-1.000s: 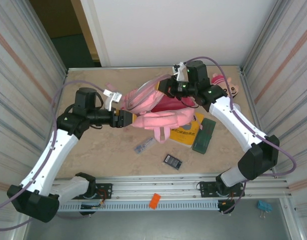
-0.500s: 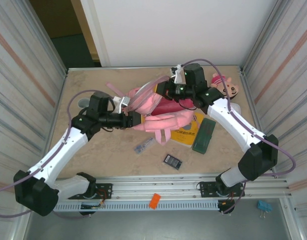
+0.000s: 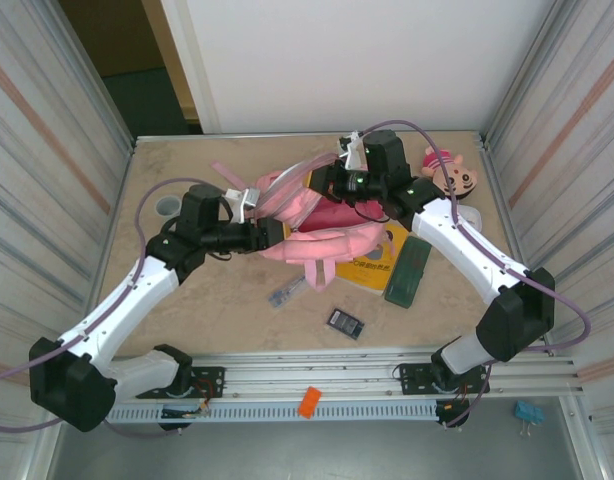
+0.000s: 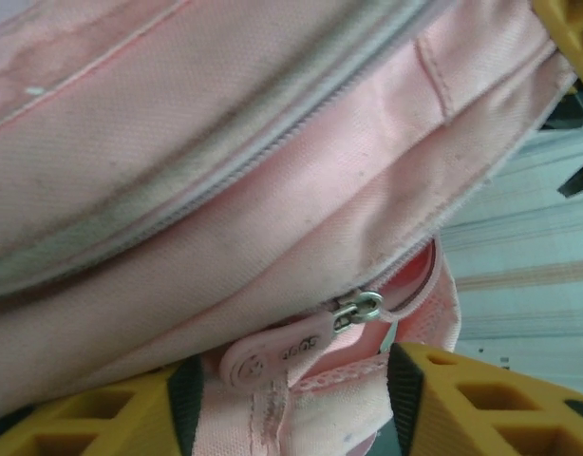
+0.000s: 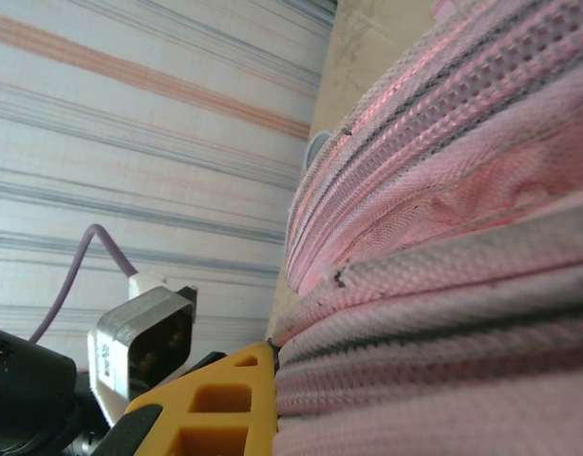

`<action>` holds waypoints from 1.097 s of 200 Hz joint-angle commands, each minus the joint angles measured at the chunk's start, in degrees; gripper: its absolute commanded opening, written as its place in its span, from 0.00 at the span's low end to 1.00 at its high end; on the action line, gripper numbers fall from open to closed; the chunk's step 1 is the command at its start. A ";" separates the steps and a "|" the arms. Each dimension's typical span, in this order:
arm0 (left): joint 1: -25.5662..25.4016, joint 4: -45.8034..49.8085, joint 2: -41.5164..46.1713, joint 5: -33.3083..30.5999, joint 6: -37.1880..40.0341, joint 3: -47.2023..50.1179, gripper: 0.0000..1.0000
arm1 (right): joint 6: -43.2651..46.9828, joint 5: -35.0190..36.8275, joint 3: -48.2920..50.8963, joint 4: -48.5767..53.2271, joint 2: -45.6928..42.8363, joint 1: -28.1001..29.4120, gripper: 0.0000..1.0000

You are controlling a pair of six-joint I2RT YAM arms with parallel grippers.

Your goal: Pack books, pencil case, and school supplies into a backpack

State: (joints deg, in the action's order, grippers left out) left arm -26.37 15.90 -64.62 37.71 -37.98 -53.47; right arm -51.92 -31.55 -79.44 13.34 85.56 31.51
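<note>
Bare table (image 3: 177, 300) lies left of the backpack (image 3: 322, 240). The left gripper (image 3: 274, 234), its arm stretched low, has its jaws half apart around the backpack's zip edge; I cannot tell if they pinch it. The right gripper (image 3: 332, 183), its arm arched over, is clamped on the backpack's far rim. The book (image 3: 372, 263) and pencil case (image 3: 409, 270) lie just right of the backpack.

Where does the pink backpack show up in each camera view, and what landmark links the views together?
Top external: the backpack lies mid-table, partly over the yellow book.
Left wrist: the backpack covers most of the frame, with its zip pull at bottom centre.
Right wrist: the backpack takes up the right half, showing ribbed fabric and zips.
Shared landmark: the striped enclosure walls, seen beyond the backpack in both wrist views.
</note>
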 commanded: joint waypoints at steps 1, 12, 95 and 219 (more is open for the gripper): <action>-0.08 -4.88 -0.19 -1.46 0.14 0.46 0.42 | 0.40 -1.52 -0.82 -6.84 -2.47 0.75 0.00; -0.08 -5.64 -0.09 -1.33 -0.15 0.40 0.35 | 0.33 -1.41 -0.85 -6.84 -2.42 0.75 0.00; 0.15 -2.55 2.91 -3.97 2.71 0.91 0.01 | 0.55 -1.29 -1.09 -6.31 -2.62 0.41 0.00; 6.86 2.23 9.74 -12.41 7.02 5.82 0.00 | -3.41 -6.46 -6.09 1.83 -4.60 -6.61 0.00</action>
State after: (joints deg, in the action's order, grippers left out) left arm -22.37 12.95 -56.10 32.51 -32.34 -50.09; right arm -54.70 -37.04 -79.90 16.27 85.56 28.45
